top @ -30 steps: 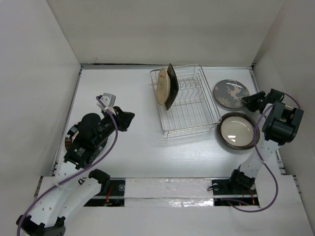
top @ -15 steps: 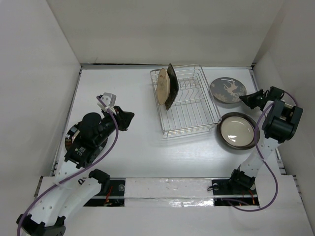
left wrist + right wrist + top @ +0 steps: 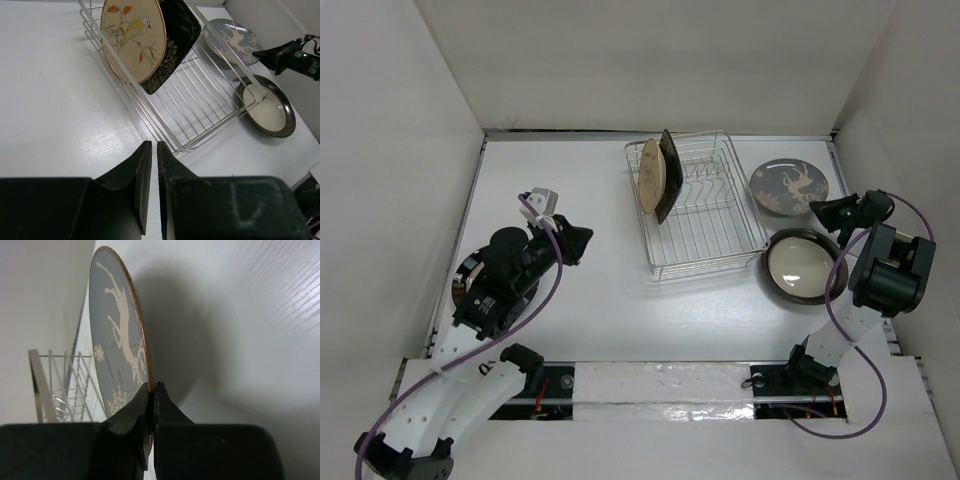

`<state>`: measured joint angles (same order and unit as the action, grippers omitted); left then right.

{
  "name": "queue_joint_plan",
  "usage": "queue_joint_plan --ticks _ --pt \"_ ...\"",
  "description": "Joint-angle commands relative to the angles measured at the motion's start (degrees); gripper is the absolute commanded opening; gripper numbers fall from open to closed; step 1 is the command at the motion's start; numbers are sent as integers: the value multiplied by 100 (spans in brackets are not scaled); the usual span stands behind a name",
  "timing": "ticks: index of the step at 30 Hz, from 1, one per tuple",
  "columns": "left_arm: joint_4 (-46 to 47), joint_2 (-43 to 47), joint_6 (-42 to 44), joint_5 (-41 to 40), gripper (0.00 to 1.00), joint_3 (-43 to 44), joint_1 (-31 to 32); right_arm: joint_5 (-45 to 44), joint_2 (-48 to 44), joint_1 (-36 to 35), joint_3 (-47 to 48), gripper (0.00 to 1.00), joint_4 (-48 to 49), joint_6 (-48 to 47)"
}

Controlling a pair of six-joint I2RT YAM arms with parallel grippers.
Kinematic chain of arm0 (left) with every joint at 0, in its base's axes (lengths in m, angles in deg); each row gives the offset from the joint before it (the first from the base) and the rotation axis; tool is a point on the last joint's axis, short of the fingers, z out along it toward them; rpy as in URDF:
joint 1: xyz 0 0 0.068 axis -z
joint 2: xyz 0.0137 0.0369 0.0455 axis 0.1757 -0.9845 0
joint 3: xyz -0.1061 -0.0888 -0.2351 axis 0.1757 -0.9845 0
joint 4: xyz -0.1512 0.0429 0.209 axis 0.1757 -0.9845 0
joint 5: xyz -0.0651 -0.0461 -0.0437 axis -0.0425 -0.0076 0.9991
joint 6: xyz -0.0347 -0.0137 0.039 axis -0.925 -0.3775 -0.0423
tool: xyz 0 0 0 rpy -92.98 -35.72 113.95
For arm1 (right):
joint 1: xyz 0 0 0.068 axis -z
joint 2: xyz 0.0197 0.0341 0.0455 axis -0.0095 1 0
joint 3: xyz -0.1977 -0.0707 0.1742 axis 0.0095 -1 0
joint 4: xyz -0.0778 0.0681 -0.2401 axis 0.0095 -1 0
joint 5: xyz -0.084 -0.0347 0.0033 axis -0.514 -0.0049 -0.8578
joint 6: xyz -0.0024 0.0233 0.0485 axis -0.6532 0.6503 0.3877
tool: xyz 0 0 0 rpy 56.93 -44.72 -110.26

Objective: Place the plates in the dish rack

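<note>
The right jaws are closed tight on the rim of the grey deer plate (image 3: 790,186), which is just beside the far right corner of the dish rack (image 3: 715,228), and I cannot tell if it touches the tabletop (image 3: 570,330). The left jaws, well to the left of the rack, are almost closed with only a thin gap and hold nothing. In the rack's left end the tan plate (image 3: 650,175) and the black square plate (image 3: 667,180) stand upright side by side, and a cream-centred plate (image 3: 803,265) lies flat near its right corner.

txt: none legible | labels/brands/nos: none | all 3 views
</note>
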<state>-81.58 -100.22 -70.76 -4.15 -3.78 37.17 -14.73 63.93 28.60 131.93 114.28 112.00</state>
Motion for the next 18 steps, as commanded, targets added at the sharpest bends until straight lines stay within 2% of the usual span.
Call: queue_joint_plan --ticks 1,5,12,14,18 --pt "141 -60 69 -2 6 125 37 -63 -938 -10 -13 0 1681 675" --pt "159 -95 69 -63 6 143 37 -380 -1537 -63 -145 0 1569 790" --pt "194 -201 69 51 6 134 -86 -1373 -2784 -230 -49 0 656 123" --pt "194 -227 60 148 6 117 -86 -1584 -2988 -519 240 0 383 -245" --pt "203 -245 51 131 6 125 -147 -2172 -3164 -1371 1084 0 -932 -1063"
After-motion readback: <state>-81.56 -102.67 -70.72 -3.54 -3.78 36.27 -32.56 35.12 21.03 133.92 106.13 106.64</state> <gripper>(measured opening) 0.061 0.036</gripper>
